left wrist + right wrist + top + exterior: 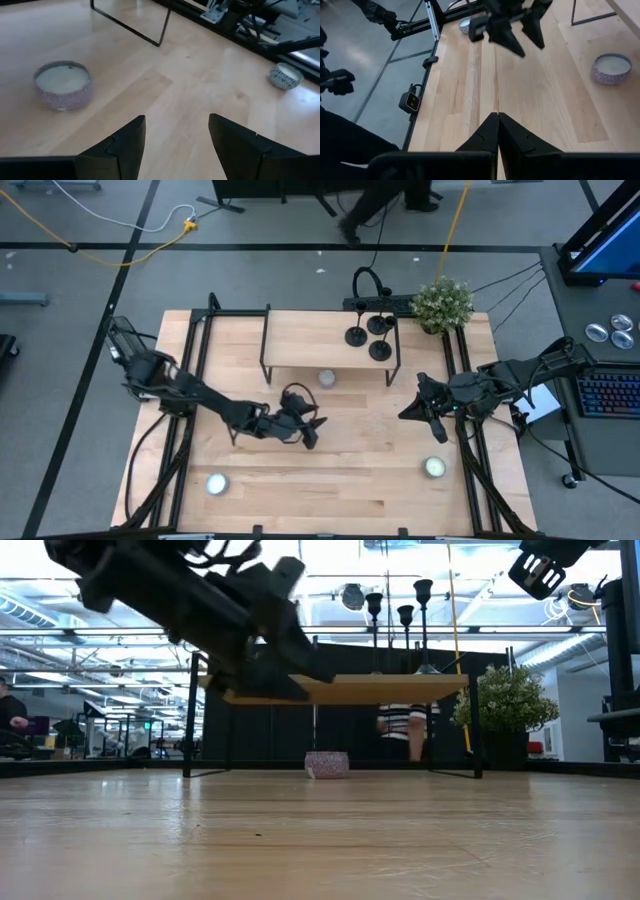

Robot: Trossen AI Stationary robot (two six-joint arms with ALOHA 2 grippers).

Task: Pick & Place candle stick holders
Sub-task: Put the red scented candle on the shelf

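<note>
Three black candle stick holders (355, 335) (378, 325) (380, 350) stand upright on their round bases at the right end of a raised wooden shelf (300, 340). In the low view their stems (405, 615) rise above the shelf top. My left gripper (312, 432) is open and empty above the table's middle, in front of the shelf; the left wrist view shows the gap between its fingers (175, 137). My right gripper (403, 416) is shut and empty above the table's right part; its fingertips meet in the right wrist view (498, 125). Neither gripper is near the holders.
White tealight candles lie on the table: one under the shelf's front edge (327, 378), one near left (217, 484), one near right (434, 468). A potted plant (443, 302) and headphones (368, 280) sit by the shelf's far right corner. The shelf's thin black legs (188, 720) stand on the table.
</note>
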